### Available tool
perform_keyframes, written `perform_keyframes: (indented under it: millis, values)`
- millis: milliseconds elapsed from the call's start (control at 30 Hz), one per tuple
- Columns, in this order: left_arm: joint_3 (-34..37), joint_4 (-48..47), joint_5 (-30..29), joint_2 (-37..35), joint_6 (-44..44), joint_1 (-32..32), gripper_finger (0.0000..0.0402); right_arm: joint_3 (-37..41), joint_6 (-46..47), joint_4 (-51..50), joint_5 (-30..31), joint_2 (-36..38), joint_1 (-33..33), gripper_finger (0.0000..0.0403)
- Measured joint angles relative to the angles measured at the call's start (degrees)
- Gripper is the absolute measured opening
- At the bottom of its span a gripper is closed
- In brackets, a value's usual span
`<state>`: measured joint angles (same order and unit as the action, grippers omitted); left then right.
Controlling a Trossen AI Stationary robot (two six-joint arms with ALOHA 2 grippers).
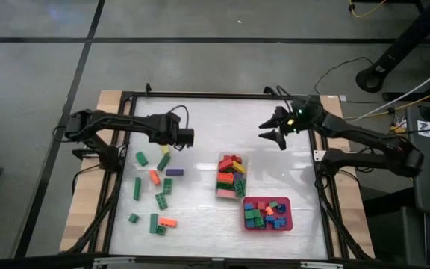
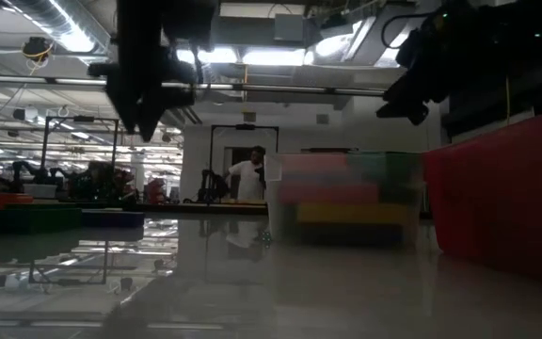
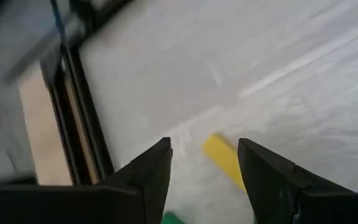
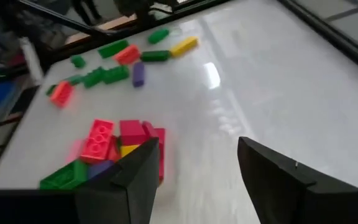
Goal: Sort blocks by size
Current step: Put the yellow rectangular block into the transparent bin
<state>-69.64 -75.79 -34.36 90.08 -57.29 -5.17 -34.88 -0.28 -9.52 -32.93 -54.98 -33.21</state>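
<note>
Loose blocks point(image 1: 155, 190) lie flat on the white table at its left: green, orange, a purple bar point(image 1: 175, 172) and a yellow one point(image 1: 166, 150), which also shows in the left wrist view point(image 3: 224, 160). More blocks fill a clear tub point(image 1: 231, 176) and a red tray point(image 1: 267, 214). My left gripper point(image 1: 190, 137) is open and empty above the table, just beyond the yellow block. My right gripper point(image 1: 273, 128) is open and empty, raised above the far right of the table.
A black frame point(image 1: 200, 95) borders the table. The tub and tray stand at centre and near right. Bare white surface point(image 1: 222, 127) spreads across the far middle between the two arms. A person point(image 2: 248, 175) stands far off in the room.
</note>
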Motion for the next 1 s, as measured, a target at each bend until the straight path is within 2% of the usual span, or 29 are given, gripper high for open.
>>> perform_keyframes:
  millis: [167, 333, 467, 567, 867, 1000]
  values:
    - [5.4, 4.0, 8.5, 0.0, -8.1, -5.1, 0.0172, 4.1, 0.4, 2.5, 8.7, 2.1, 5.5, 0.0214]
    - [10.9, 11.6, 13.8, 0.0, -8.7, -7.1, 0.0172, 5.1, 0.3, 4.5, 13.9, 2.1, 9.1, 0.0214]
    - [15.0, 19.5, 17.5, 0.0, -8.8, -7.7, 0.0172, 8.1, 2.6, 10.8, 16.1, 2.1, 11.8, 0.0214]
    - [17.0, 22.6, 17.9, 0.0, -9.5, -7.7, 0.0172, 9.2, 2.6, 13.5, 17.3, 2.2, 11.8, 0.0214]
    - [20.4, 23.5, 17.9, -0.1, -18.8, -7.5, 0.0172, 9.2, 1.3, 13.4, 20.7, 2.1, 11.8, 0.0214]
    - [22.2, 26.8, 17.7, -0.1, -20.3, -7.5, 0.0172, 9.2, -0.3, 13.4, 21.0, 2.1, 11.8, 0.0214]
